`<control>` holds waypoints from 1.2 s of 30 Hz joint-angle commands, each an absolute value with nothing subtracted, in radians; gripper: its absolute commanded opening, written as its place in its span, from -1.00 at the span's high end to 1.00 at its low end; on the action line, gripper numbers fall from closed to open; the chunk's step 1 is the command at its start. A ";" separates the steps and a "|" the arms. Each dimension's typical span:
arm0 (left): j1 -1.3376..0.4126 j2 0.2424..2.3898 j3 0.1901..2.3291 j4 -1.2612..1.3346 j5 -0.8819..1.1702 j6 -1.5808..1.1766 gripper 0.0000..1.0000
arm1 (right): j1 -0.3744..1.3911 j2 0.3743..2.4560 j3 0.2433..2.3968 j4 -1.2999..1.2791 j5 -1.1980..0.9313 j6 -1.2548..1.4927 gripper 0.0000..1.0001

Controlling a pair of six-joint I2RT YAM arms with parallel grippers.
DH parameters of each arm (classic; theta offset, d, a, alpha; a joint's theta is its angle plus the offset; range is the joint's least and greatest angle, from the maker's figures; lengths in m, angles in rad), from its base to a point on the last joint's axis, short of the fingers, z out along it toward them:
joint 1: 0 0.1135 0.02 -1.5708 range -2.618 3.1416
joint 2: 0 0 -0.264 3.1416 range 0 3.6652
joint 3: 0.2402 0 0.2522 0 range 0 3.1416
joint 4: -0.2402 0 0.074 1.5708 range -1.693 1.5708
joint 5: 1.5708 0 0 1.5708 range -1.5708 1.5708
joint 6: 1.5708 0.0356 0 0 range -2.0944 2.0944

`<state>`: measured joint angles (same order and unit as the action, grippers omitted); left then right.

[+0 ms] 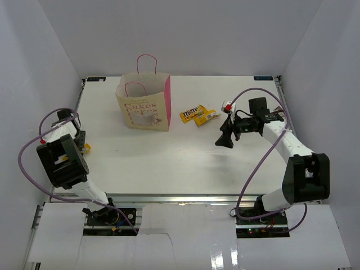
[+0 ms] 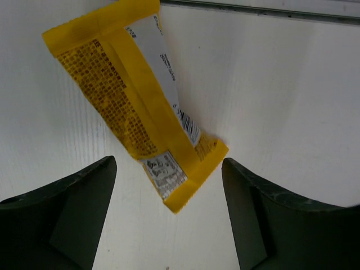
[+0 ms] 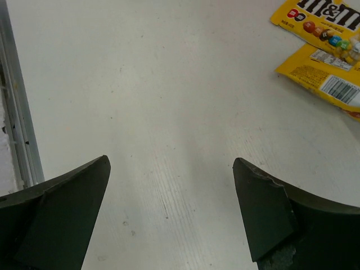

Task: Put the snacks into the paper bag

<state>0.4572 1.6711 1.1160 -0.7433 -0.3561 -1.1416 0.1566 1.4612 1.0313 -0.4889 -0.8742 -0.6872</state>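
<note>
The cream paper bag with pink sides and "Cakes" lettering stands upright at the back left of the table. Two yellow snack packets lie to its right; the right wrist view shows the M&M's packet and a second yellow packet at its top right. Right of those packets my right gripper is open over bare table. At the table's left edge, a third yellow packet lies flat. My left gripper hangs open over its near end, not touching it.
A metal rail borders the table just beyond the left packet. Another rail runs along the left of the right wrist view. White walls enclose the table on three sides. The bag's pink handles stand up above its mouth.
</note>
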 commanded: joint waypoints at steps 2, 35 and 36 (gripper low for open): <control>0.474 1.733 1.151 -0.710 -0.403 -1.108 -0.68 | 0.146 1.443 1.022 -0.618 -0.945 -0.853 -0.89; 0.149 1.434 1.327 0.055 0.703 -0.451 0.84 | 0.109 1.431 1.048 -0.721 -0.994 -0.884 -0.74; 0.144 1.442 1.357 0.051 0.700 -0.449 0.84 | 0.107 1.419 1.039 -0.721 -0.989 -0.885 -0.74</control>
